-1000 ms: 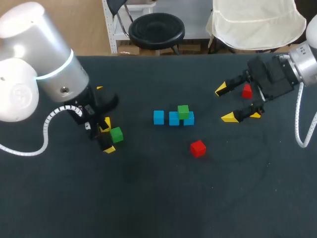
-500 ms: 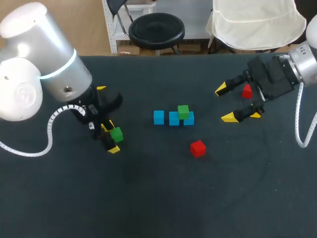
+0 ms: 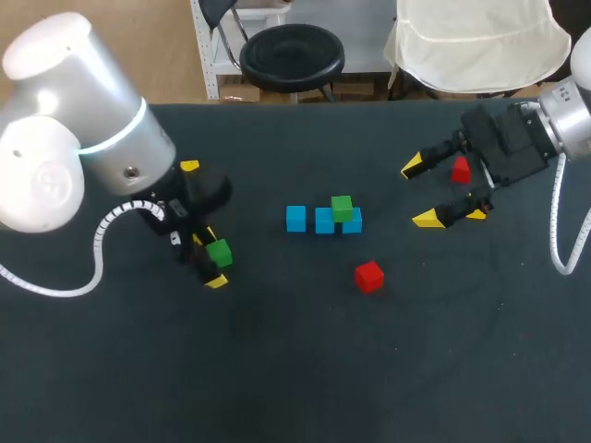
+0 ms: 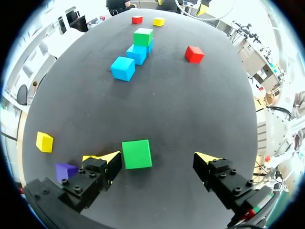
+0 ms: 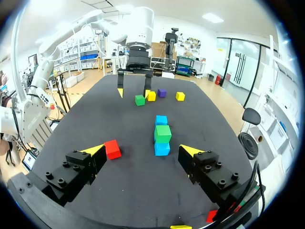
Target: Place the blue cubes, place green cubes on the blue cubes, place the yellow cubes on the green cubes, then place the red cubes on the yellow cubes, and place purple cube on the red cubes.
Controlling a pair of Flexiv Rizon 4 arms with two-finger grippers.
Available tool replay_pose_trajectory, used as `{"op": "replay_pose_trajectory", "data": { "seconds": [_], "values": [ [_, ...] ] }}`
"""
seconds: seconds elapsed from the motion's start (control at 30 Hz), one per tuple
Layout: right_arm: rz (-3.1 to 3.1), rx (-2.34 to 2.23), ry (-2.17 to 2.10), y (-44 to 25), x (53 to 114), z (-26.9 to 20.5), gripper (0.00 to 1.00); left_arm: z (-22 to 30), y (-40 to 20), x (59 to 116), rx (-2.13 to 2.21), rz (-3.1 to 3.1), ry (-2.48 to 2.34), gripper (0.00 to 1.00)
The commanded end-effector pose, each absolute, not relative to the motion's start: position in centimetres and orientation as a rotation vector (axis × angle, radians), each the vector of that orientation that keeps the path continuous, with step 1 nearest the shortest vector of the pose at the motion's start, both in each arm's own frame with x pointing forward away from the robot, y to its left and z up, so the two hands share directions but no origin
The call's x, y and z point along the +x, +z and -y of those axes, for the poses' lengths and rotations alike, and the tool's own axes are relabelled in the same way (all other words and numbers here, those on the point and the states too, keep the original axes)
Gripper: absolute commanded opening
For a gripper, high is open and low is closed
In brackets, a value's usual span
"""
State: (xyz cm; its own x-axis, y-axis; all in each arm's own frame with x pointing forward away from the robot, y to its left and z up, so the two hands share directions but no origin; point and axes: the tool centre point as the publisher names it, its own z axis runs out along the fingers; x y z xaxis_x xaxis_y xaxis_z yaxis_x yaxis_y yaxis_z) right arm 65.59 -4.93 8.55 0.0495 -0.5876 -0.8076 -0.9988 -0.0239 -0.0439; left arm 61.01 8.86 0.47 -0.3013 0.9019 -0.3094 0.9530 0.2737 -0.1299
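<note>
- since a second ago your left arm has crept a little toward the lower right of the head view, and the left pincer [image 3: 209,260] has come with it; the right arm has not stirred.
- the left pincer stands wide, low over the table [image 3: 277,369]. the loose green cube [image 3: 219,252] lies between its fingers at the left of the head view, but not centred. in the left wrist view it sits hard against one fingertip [image 4: 107,158] and well apart from the other.
- the right pincer [image 3: 420,192] is wide too and holds nothing. a red cube [image 3: 460,170] lies just beside one of its fingers at the upper right.
- the three blue cubes [image 3: 324,221] lie in a row at the middle of the frame, with the stacked green cube [image 3: 342,208] on the right-hand pair. a second red cube [image 3: 368,276] lies below them.
- a yellow cube [image 4: 44,141] and the purple cube [image 4: 66,170] lie beside and behind the left pincer.
- risk, as i judge it: if you close now, the far finger must sweep the loose green cube across, and it may twist or skid out of the grip. centre over it first.
- later, setting it on the row, you could knock the stacked green cube or shove the blue cubes apart, since the free spot is right beside it.
</note>
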Motion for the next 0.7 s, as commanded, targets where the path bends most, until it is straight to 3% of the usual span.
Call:
{"op": "replay_pose_trajectory", "data": {
  "seconds": [0.03,0.13,0.2,0.37,0.5,0.7],
  "values": [
    [-1.607,-1.685,0.814,8.49,65.63,4.9,1.0,-8.64,0.42,61.27,1.729,-2.366,-0.417,1.0],
    [-1.607,-1.685,0.814,8.49,65.63,4.9,1.0,-8.78,0.45,61.48,1.715,-2.379,-0.395,1.0],
    [-1.607,-1.685,0.814,8.49,65.63,4.9,1.0,-9.11,0.24,61.62,1.682,-2.425,-0.351,0.95],
    [-1.607,-1.685,0.814,8.49,65.63,4.9,1.0,-9.58,0.01,61.86,1.599,-2.451,-0.337,0.57],
    [-1.607,-1.685,0.814,8.49,65.63,4.9,1.0,-9.39,0.13,61.94,1.582,-2.436,-0.338,0.58],
    [-1.607,-1.685,0.814,8.49,65.63,4.9,1.0,-9.29,-0.13,61.99,1.583,-2.433,-0.33,0.42]
  ]
}}
